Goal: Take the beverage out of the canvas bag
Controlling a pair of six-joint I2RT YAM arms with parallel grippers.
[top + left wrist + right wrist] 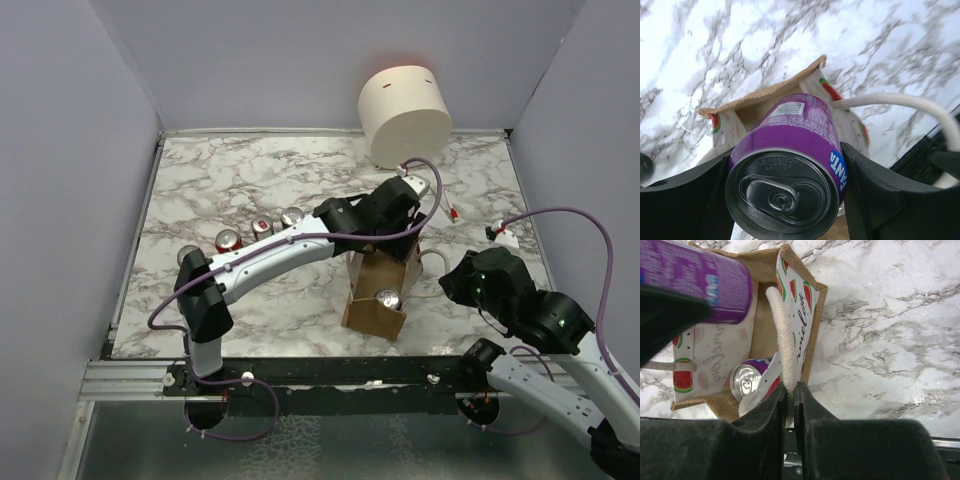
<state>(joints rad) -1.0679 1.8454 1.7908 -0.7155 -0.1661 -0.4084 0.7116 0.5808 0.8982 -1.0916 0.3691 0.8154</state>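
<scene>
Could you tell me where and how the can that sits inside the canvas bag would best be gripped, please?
Grip the can across its round sides just under the top rim, coming down through the open mouth of the canvas bag. Its silver top faces up, and the fabric walls block every sideways approach. Stay clear of the rope handle beside it.

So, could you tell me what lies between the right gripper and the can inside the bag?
A fold of watermelon-print lining of the canvas bag, beside the rope handle that the right gripper pinches; the right wrist view shows it.
</scene>
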